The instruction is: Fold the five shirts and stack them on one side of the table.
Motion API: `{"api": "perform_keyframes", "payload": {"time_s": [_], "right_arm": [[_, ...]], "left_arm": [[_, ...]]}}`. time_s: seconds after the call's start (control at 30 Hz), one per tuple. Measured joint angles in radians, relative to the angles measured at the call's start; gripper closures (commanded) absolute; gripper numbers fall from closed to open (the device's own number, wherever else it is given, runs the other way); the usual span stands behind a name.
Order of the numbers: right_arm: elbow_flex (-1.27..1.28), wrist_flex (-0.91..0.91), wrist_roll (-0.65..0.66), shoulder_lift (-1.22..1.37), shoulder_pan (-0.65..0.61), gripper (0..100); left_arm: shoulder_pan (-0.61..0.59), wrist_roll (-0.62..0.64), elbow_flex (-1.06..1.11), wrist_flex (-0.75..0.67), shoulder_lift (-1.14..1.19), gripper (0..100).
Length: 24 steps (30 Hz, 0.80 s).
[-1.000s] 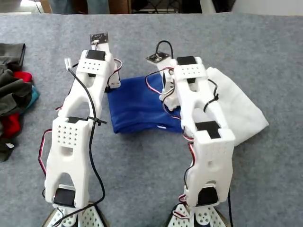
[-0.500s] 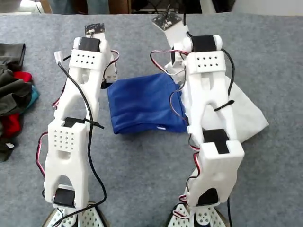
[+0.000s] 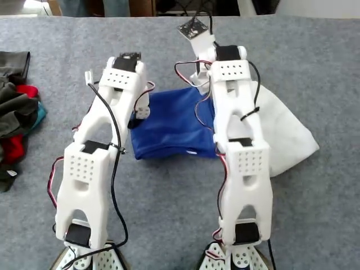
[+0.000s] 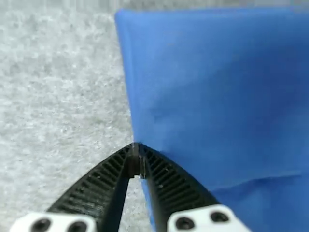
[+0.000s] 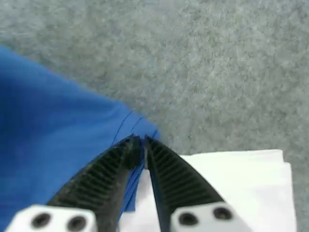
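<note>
Folded blue fabric shirt [image 3: 169, 121] lies flat mid-table. Folded white fabric shirt [image 3: 287, 135] touches its right side. Crumpled dark, red and teal shirt pile [image 3: 14, 118] sits far left.

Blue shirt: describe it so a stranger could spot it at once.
On the grey carpeted table, look between the two white robot arms. The blue folded cloth shirt lies flat there, touching a white folded shirt. It alone is bright blue; the heap of dark, red and teal clothes sits apart.

My grey table [image 3: 315, 67] carries a folded blue shirt [image 3: 169, 126] touching a white shirt [image 3: 287, 135], plus a heap of shirts [image 3: 14, 112] at one edge.
</note>
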Motion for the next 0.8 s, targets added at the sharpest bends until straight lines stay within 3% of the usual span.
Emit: {"api": "perform_keyframes", "payload": {"time_s": [0.17, 0.43, 0.6, 0.8], "right_arm": [[-0.164, 0.009, -0.009, 0.187, 0.023, 98.3], [-0.439, 0.106, -0.009, 0.376, 0.025, 98.3], [-0.634, 0.212, -0.009, 0.39, 0.025, 98.3], [-0.736, 0.282, -0.015, 0.391, 0.025, 98.4]], "left_arm": [[0.002, 0.002, 0.313, -0.167, -0.176, 97], [0.071, -0.02, 0.914, -0.563, -0.539, 97], [0.078, -0.018, 0.985, -0.644, -0.532, 97], [0.078, -0.021, 0.968, -0.611, -0.526, 97]]}}
